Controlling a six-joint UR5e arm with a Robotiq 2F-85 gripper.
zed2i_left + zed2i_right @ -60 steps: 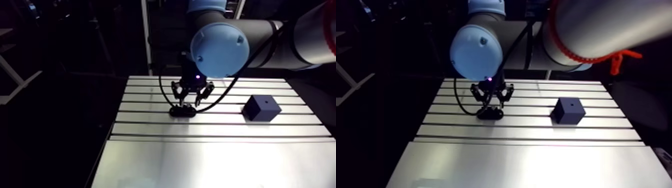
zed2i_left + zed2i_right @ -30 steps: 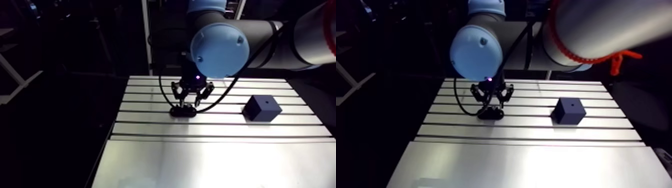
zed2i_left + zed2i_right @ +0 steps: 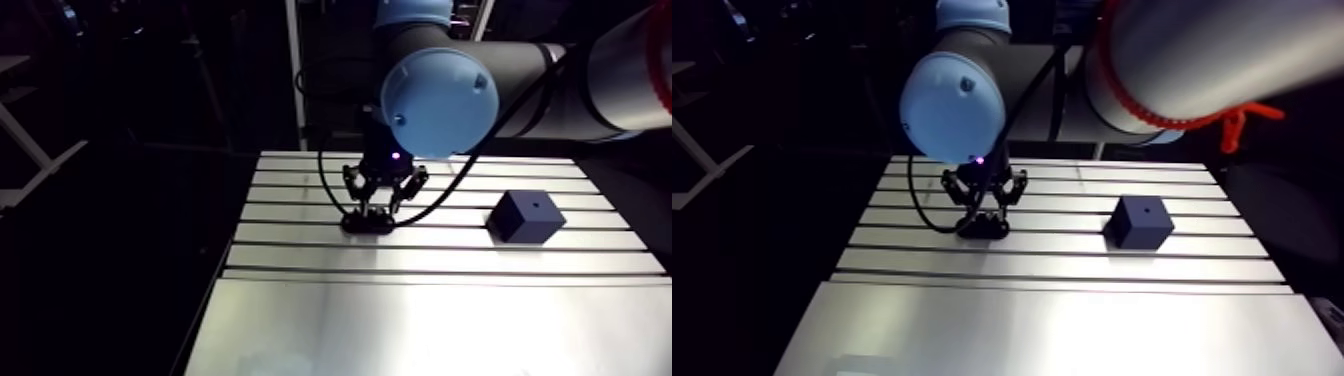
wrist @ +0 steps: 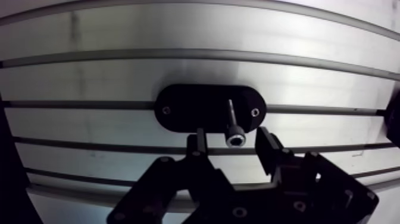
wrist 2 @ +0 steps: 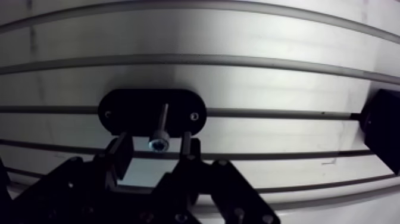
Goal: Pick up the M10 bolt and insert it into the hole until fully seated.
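There was one socket-head bolt (image 4: 233, 128), one black oval holder (image 4: 190, 107) with two small screws (image 4: 166, 110), and one dark cube block (image 3: 527, 217) bearing a single hole (image 3: 533, 206), on one slotted table (image 3: 420, 320).

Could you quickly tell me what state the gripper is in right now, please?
The gripper is open, straddling the bolt without gripping it.

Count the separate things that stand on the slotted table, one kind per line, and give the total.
Socket-head bolt: 1
Black oval holder: 1
Dark cube block with a hole on top: 1
Total: 3
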